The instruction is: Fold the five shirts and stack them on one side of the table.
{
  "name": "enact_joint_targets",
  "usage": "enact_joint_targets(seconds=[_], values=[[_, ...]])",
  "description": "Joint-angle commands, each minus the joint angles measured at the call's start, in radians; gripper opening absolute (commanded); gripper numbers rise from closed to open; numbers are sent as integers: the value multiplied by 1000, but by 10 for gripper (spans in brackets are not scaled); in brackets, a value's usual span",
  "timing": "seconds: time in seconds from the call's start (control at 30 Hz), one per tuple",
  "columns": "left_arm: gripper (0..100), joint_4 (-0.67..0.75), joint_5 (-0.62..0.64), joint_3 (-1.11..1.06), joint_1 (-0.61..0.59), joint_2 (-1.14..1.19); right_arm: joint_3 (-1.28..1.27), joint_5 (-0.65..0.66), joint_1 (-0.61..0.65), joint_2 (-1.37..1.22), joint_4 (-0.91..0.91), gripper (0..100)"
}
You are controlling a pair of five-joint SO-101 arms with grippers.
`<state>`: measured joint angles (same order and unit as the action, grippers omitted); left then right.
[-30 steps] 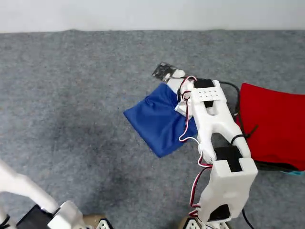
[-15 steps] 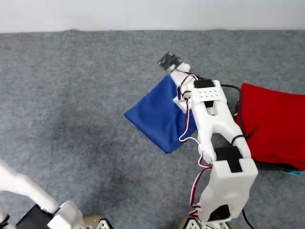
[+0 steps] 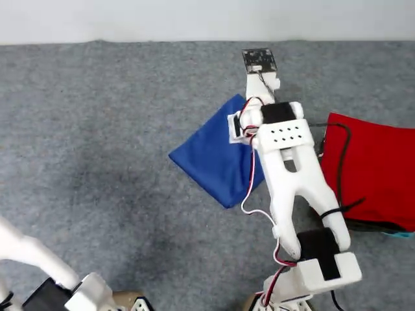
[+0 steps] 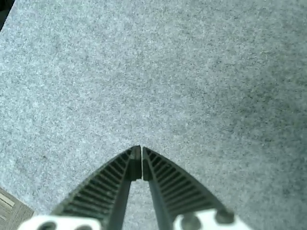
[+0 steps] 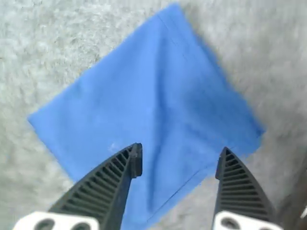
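A folded blue shirt (image 3: 214, 159) lies flat on the grey table near the middle, a diamond shape in the high view. My right arm (image 3: 288, 168) stretches from the near edge over the shirt's right corner. In the right wrist view my right gripper (image 5: 178, 163) hangs open above the blue shirt (image 5: 153, 105), with cloth showing between its fingers and nothing held. A red folded shirt (image 3: 373, 165) tops a stack at the right edge, with dark and teal cloth edges (image 3: 389, 230) peeking out underneath. My left gripper (image 4: 141, 158) is shut over bare grey carpet.
The left arm's white base (image 3: 39, 265) sits at the near left corner. Grey carpet (image 3: 97, 129) covers the table's left half. A white wall (image 3: 194, 19) borders the far edge. The right arm's cables (image 3: 249, 188) hang over the blue shirt's near right edge.
My right arm has stretched toward the far edge and its wrist has swung up and back. The blue shirt's far corner now lies farther back and flatter.
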<state>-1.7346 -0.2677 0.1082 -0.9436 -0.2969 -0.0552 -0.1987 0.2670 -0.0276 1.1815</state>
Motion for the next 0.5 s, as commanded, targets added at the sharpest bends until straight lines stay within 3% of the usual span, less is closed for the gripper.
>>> enact_joint_targets(seconds=[0.0, 0.23, 0.47], values=[[13, -9, -11, 7, 3, -38, 11, -215, 21, 41, -4, 272], [13, -9, -12, 7, 3, -40, 14, -494, 18, -140, -104, 477], [13, -9, -34, 7, 0, -40, 17, -586, 18, -325, -225, 474]])
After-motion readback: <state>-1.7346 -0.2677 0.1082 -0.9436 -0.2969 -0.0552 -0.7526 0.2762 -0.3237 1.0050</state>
